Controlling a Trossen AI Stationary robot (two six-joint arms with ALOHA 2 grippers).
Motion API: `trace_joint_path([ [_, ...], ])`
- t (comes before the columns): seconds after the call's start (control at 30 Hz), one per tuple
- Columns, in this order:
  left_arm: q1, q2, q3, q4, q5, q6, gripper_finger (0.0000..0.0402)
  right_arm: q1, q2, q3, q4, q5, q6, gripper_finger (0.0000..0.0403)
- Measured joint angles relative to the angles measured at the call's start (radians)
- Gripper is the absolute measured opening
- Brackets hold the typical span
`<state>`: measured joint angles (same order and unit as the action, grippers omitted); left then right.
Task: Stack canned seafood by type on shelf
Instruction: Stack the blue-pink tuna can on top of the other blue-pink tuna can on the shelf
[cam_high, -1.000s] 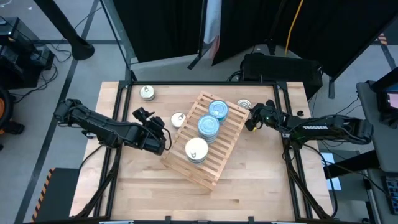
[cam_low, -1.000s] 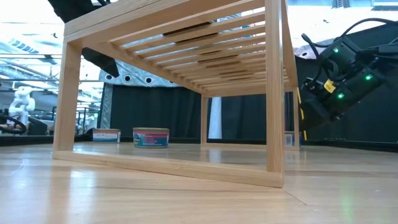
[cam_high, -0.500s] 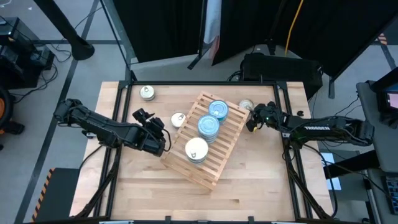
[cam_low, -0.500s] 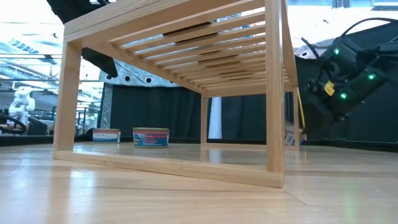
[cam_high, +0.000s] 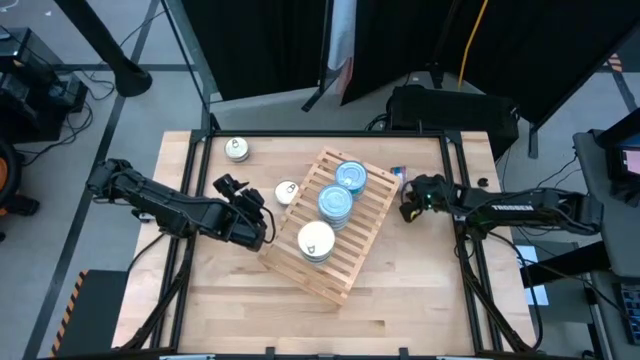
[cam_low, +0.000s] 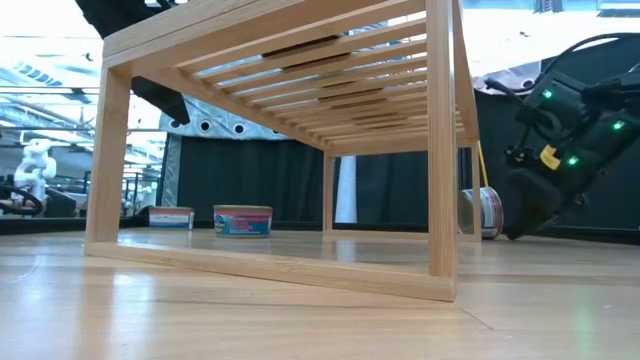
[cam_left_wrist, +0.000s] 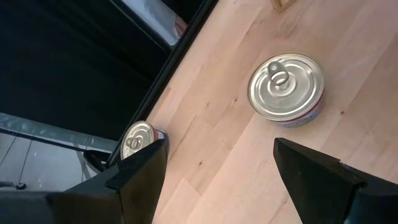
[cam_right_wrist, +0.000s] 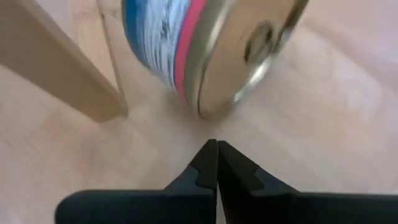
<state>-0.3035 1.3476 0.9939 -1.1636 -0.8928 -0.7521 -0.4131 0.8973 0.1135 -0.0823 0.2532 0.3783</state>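
The shelf (cam_high: 330, 225) stands slantwise mid-table. On its slats are a blue-topped tin (cam_high: 351, 177), a blue-topped stack (cam_high: 336, 203) and a white-topped stack (cam_high: 316, 240). Two silver pull-tab tins (cam_high: 287, 192) (cam_high: 237, 149) lie flat on the table to its left. My left gripper (cam_high: 240, 190) hovers open, pointing at the nearer one (cam_left_wrist: 286, 89). By the shelf's far right corner another tin (cam_right_wrist: 211, 50) stands tipped on its rim, its silver face toward my shut right gripper (cam_right_wrist: 216, 144), whose tips are low at that rim. My right gripper's shut fingertips (cam_right_wrist: 208, 152) come slanting down from the table's right side and stand just short of the tipped tin's lower rim (cam_right_wrist: 202, 113), which is on the table. Whether they touch it, I cannot tell. My left gripper touches nothing.
A leg of the shelf (cam_right_wrist: 68, 68) stands close beside the tipped tin. The tabletop (cam_high: 420, 290) is bare wood in front of the shelf and to its right. A black frame runs round the table's edges.
My right gripper has sunk toward the table and shifted a little toward the near edge, tipping its wrist, and stays shut. The tin by the shelf's far right corner, flat with its silver top up before, has tipped up onto its rim.
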Motion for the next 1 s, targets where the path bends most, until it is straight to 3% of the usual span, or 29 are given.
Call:
trace_joint_path([
  [0.37, 0.000, 0.000, 0.000, 0.001, 0.000, 0.000, 0.0301, 0.107, -0.107, 0.040, -0.091, 0.003, 0.251, 0.0003],
  [0.5, 0.000, 0.000, 0.000, 0.000, 0.000, 0.000, 0.0301, 0.147, -0.140, 0.112, -0.245, 0.027, 0.318, 0.0026],
  [0.63, 0.000, 0.000, 0.000, 0.000, 0.000, 0.000, 0.0301, 0.195, -0.156, 0.178, -0.407, 0.063, 0.404, 0.0067],
  [1.0, 0.000, 0.000, 0.000, 0.006, 0.000, 0.000, 0.0301, 0.258, -0.156, 0.190, -0.420, 0.155, 0.531, 0.0245],
])
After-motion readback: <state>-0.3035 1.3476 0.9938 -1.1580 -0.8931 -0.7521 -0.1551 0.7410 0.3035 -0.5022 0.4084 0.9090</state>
